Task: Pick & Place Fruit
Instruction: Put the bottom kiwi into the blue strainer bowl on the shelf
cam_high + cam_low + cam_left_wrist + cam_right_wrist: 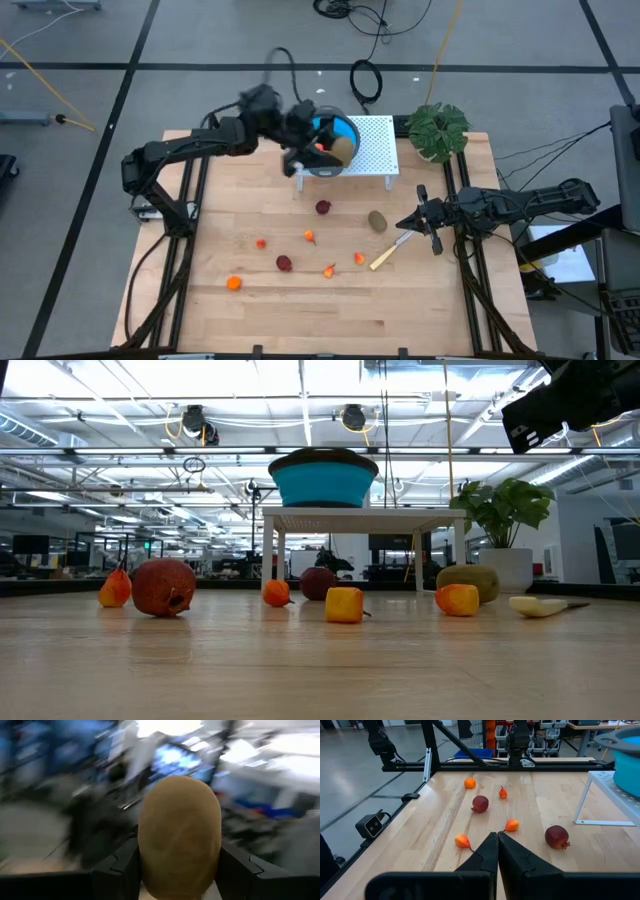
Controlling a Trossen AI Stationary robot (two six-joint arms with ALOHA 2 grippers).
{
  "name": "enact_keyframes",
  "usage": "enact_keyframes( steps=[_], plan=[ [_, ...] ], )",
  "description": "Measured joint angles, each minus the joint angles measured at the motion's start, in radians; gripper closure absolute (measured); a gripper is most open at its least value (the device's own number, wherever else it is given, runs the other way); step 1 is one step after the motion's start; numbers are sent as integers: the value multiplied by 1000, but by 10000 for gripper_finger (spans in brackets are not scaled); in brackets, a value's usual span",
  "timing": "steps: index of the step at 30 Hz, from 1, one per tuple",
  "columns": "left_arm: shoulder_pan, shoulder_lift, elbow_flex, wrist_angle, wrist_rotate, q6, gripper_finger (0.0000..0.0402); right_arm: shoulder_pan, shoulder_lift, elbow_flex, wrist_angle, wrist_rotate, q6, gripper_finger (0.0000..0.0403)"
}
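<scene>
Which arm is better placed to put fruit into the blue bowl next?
Left. The left gripper is shut on a brownish-tan oval right at the blue bowl on the white stand. The right gripper waits shut and empty near the knife.

brownish-tan oval (180, 837) in dark left hand (177, 870) | blue bowl (324, 478), white perforated stand (372, 148) | two dark red balls (323, 207), orange bits (233, 283) | brownish-green oval (377, 220) | pale wood tabletop (300, 305) | green plant (438, 128)
</scene>
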Motion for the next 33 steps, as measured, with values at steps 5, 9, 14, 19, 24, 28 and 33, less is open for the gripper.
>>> enact_keyframes(
  steps=[5,9,14,19,24,28,33],
  plan=[
    [8,1,0,-343,-327,209,213,0,0,0,0,0,0,399],
    [9,1,0,-525,-594,307,213,0,0,0,0,0,0,399],
    [8,1,0,-636,-803,382,213,0,0,0,0,0,0,399],
    [9,1,0,-692,-953,432,213,0,0,0,0,0,0,399],
    [28,1,0,-702,-991,485,213,0,0,0,0,0,0,399],
    [54,1,0,-707,-994,508,213,0,0,0,0,4,0,399],
    [87,1,0,-708,-986,535,213,0,0,0,0,5,0,399]
  ],
)
